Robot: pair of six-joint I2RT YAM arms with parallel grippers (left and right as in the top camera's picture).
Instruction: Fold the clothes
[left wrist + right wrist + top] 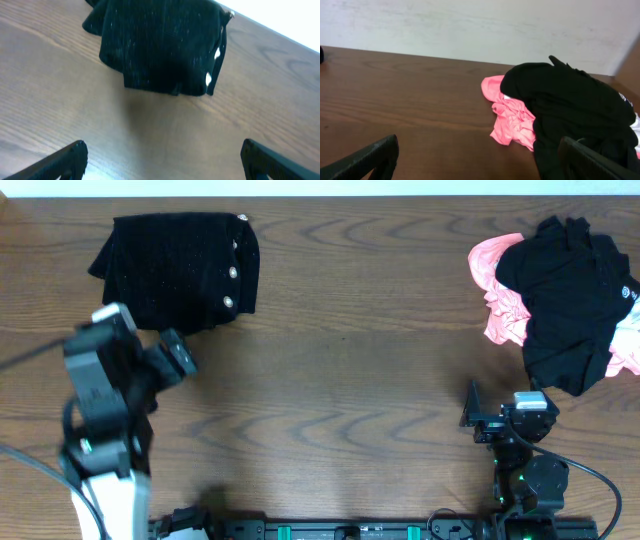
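The black fuzzy garment [180, 270] with pearly buttons lies folded into a compact bundle at the table's far left. It also shows in the left wrist view [160, 45], with the buttons along its right edge. My left gripper [175, 355] is open and empty, just in front of the bundle and apart from it; its fingertips frame bare wood in the left wrist view [162, 160]. My right gripper [480, 415] is open and empty near the front right; in its own view [480, 157] it faces the pile of other clothes.
A pile of loose clothes sits at the far right: a black garment [570, 295] over a pink one [500, 290], also in the right wrist view [570, 110]. Brown wooden table [350, 350] lies between the two arms.
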